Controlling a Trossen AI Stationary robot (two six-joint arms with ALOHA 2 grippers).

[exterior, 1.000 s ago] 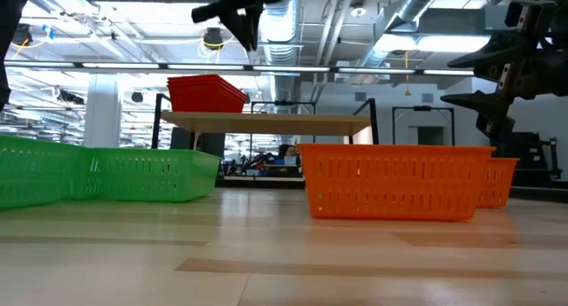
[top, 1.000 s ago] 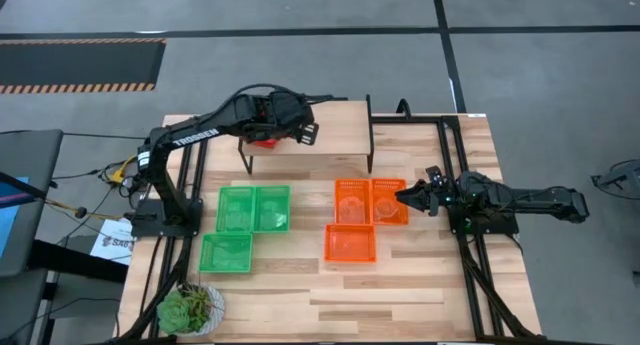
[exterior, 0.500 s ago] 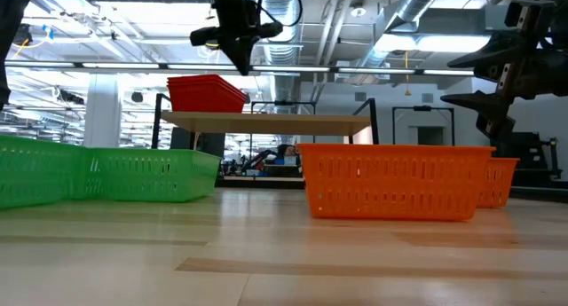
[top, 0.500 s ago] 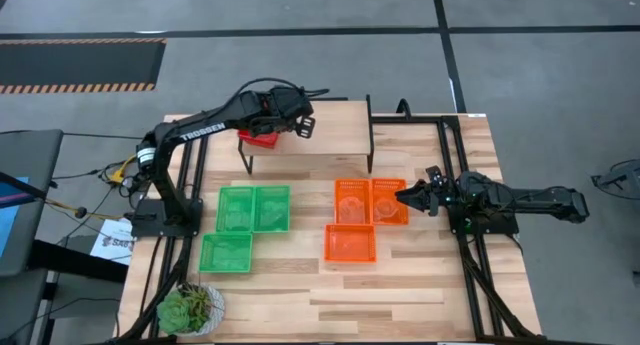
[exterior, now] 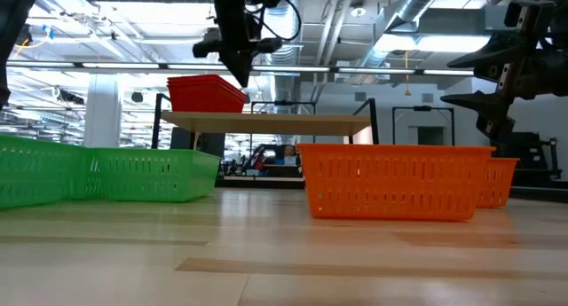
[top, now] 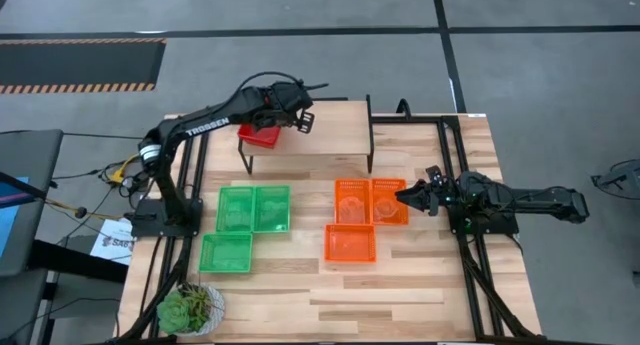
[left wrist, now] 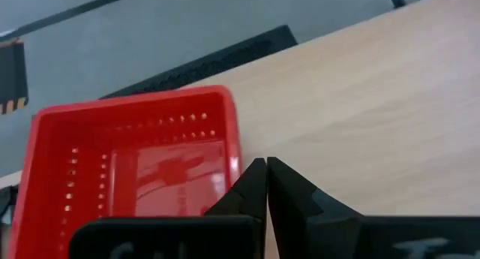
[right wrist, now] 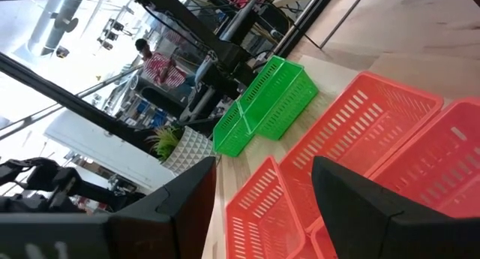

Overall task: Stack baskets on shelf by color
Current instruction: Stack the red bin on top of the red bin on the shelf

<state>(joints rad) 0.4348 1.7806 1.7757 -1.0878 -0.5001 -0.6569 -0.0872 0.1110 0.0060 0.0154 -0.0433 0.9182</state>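
Since the earlier frames the left gripper [top: 298, 118] has drawn back from the red baskets [top: 259, 136] and lowered, uncovering more of the stack at the shelf's [top: 335, 130] left end; its jaws are closed and empty. Green baskets [top: 253, 208] lie on the counter [top: 400, 295] before the shelf on that arm's side. Orange baskets [top: 370, 201] sit just ahead of the right gripper [top: 403, 197], the nearer one, whose jaws stand open and holding nothing.
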